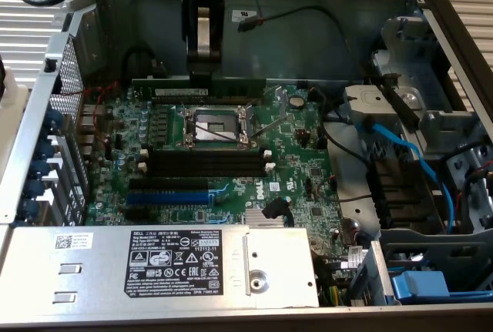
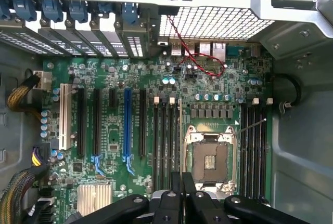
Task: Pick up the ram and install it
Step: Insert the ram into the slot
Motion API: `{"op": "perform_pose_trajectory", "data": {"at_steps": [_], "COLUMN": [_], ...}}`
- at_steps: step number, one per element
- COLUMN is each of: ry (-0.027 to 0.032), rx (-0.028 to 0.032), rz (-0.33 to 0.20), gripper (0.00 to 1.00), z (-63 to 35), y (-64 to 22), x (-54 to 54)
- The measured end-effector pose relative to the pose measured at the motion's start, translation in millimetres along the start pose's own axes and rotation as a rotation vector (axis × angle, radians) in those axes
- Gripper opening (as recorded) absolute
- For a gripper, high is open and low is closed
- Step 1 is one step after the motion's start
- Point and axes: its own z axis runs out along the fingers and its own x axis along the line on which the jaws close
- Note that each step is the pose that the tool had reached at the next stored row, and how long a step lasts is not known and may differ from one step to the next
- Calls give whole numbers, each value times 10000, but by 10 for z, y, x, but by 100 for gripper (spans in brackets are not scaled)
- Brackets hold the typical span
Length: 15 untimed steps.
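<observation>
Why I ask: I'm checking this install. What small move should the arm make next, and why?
Probably ease a little toward the front of the case, to line the ram up with the slot before lowering. The gripper is shut on the ram, holding it level and parallel to the black memory slots beside the CPU socket. It hangs above the board with its contact edge down, not seated in any slot.
</observation>
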Motion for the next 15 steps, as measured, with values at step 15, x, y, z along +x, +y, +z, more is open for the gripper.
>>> {"op": "perform_pose_trajectory", "data": {"at_steps": [15], "ry": [-31], "rx": [-49], "rz": [2], "gripper": [12], "z": [0], "y": [-79], "x": [14]}}
